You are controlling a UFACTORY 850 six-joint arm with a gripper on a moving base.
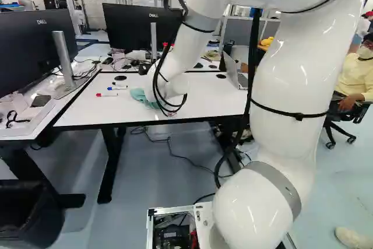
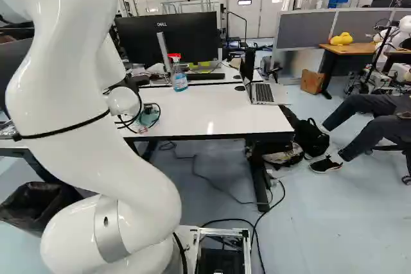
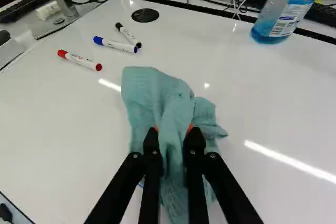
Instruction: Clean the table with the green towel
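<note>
The wrist view shows my gripper with its two fingers pinching a bunched fold of the green towel from both sides. The towel's loose part spreads ahead of the fingers, over the white table. A small bit of blue line shows on the tabletop beside one finger, partly hidden. Towel cloth pokes out beside my wrist in the left base view, where the arm hides the fingers. How much of the towel's underside touches the table cannot be told.
Red, blue and black markers lie ahead of the towel. A spray bottle and an open laptop stand farther back. Monitors line the far side. A bin stands at the lower left.
</note>
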